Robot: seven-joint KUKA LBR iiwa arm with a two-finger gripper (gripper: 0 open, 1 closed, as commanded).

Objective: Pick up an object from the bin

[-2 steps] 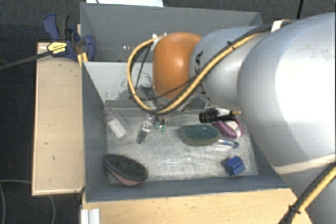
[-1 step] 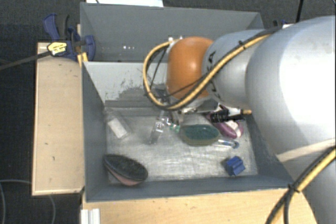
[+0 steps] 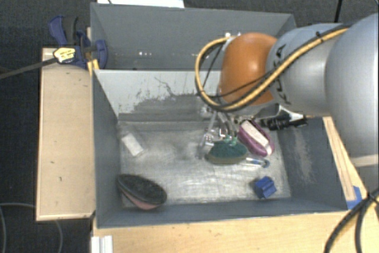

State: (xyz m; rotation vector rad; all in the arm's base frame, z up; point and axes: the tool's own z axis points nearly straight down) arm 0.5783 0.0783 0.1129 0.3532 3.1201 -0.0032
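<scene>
**Arm low at bin ctr, teal oval beneath**

The gripper (image 3: 213, 140) hangs low in the grey metal bin (image 3: 148, 98), nr the middle of the scuffed floor, at the upper-left edge of a dark teal oval thing (image 3: 228, 153). Contact can't be confirmed, nor whether the gripper is released or clenched. Judged as the approach/grasp step; nothing lifted yet. Next move prob. calls for a sure hold on the oval, then a straight lift clear of the purple-and-white thing (image 3: 254, 136) just beside it. The oval looks matte and domed. Well apart lie a small blue block (image 3: 265, 186), a white block (image 3: 131, 144) and a dark rough oval w/ pink underside (image 3: 141, 189).
</scene>
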